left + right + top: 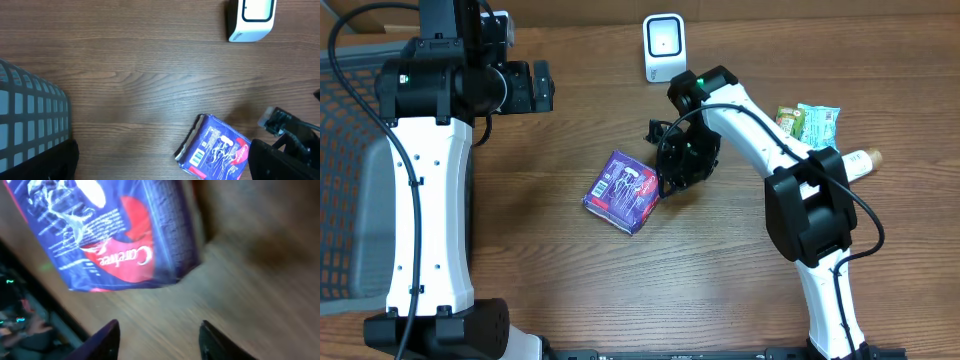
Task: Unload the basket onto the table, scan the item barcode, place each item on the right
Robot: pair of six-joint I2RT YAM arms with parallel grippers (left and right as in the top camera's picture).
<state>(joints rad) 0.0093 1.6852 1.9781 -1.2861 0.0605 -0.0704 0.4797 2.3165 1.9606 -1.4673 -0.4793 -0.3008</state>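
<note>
The purple pack [623, 190] lies flat in the middle of the brown wooden table [720, 290], with its barcode side up (the stripes show in the left wrist view). The right gripper [670, 172] sits just beside the pack's right edge. Its fingers [107, 340] are spread apart and hold nothing. The white scanner [663, 45] stands at the far edge. Green snack packets [810, 122] lie to the right. A gray basket [340, 180] is on the left. The left gripper [545, 87] hangs well apart from the pack, fingers wide.
</note>
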